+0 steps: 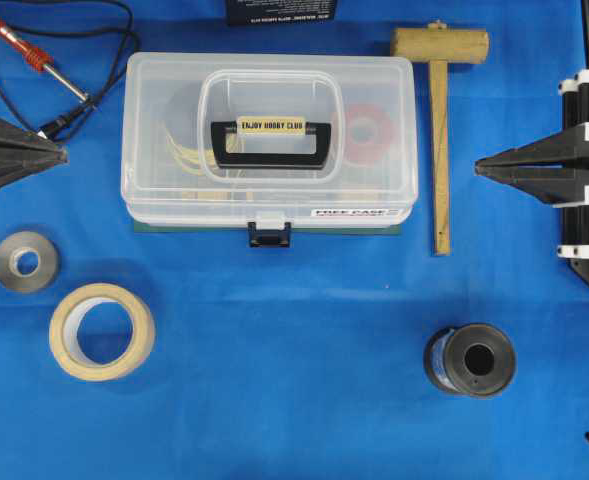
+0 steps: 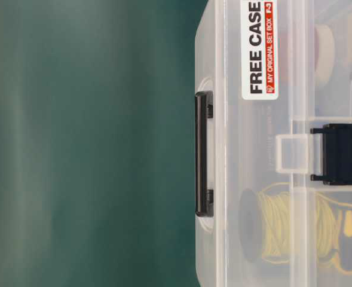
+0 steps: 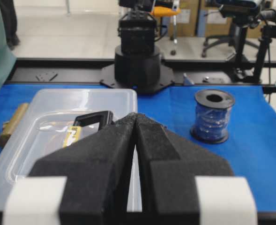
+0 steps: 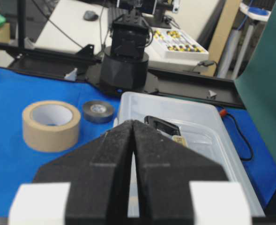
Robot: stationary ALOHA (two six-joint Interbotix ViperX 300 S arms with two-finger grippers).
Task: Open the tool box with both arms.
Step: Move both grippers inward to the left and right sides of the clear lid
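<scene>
Arms rest at either edge of my overhead view, each pointing level toward the middle of the blue bench point(image 1: 294, 400). My left pincer point(image 1: 62, 154) sits at the left edge, its black triangular fingers pressed together to a single tip. My right pincer point(image 1: 479, 168) mirrors it from the right edge, fingers also pressed together, with white fittings on its frame. Neither one holds or touches anything.

The tool box point(image 1: 270, 140) lies between them, toward the far side of the bench, well apart from both tips. Its clear lid is down, the black handle point(image 1: 270, 142) lies flat on top, and the dark blue latch point(image 1: 270, 234) sits on the front edge beside the "FREE CASE" sticker point(image 1: 356, 212).

A wooden mallet point(image 1: 440, 120) lies just right of the box. A soldering iron point(image 1: 36, 57) lies at the far left. Nearer me sit a small grey tape roll point(image 1: 25, 262), a beige masking tape roll point(image 1: 102, 331) and a dark wire spool point(image 1: 471, 360).
</scene>
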